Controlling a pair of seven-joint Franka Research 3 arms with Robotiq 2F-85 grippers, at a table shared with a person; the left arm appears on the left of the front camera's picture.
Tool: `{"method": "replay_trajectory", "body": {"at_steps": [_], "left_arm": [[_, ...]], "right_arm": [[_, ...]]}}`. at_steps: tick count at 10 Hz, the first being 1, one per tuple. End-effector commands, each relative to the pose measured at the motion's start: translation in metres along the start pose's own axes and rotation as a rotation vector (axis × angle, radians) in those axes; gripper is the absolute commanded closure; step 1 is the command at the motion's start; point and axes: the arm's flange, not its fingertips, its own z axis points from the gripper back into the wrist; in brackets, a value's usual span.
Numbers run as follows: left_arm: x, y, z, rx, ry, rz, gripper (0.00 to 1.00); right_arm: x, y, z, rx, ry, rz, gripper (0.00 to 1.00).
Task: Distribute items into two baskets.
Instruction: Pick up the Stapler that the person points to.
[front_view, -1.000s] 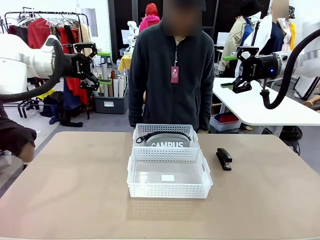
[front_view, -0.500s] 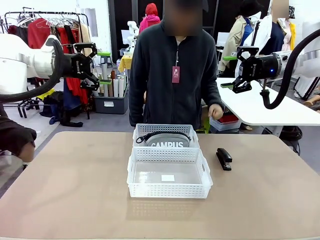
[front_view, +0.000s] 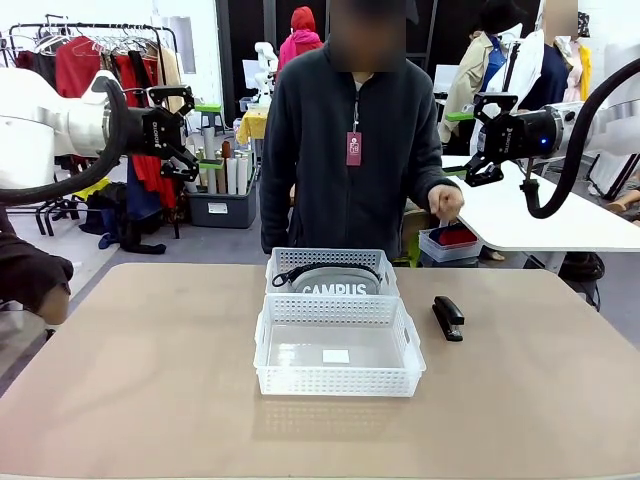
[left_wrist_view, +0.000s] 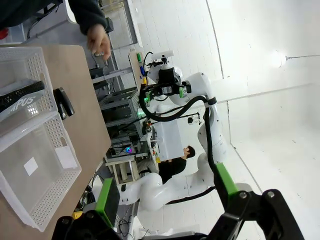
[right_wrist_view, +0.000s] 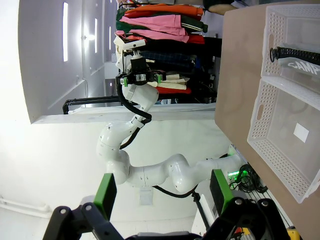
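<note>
Tan tabletop (front_view: 150, 380), and both arms hang high, well clear of it. The left gripper (front_view: 192, 135) and right gripper (front_view: 473, 140) are each spread wide with nothing between the pads. Front and centre, the larger basket (front_view: 338, 380) holds nothing but its own label. Touching behind it, the smaller basket (front_view: 331, 257) has the grey CAMPUS pouch (front_view: 335, 284) inside. Half done, I'd say: the black stapler (front_view: 448, 317) lies on the table just right of the baskets, with the person's hand (front_view: 445, 203) raised beyond it.
</note>
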Motion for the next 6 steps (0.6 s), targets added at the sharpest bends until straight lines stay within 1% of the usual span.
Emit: {"method": "replay_trajectory", "body": {"at_steps": [1,6], "left_arm": [[-0.0009,-0.0022,0.0008,0.002,-0.001,0.010,0.00],[-0.0009,-0.0022,0.0008,0.002,-0.001,0.010,0.00]], "right_arm": [[-0.0004,0.0027,0.0002,0.000,-0.001,-0.005,0.00],[-0.0004,0.0027,0.0002,0.000,-0.001,-0.005,0.00]]}}
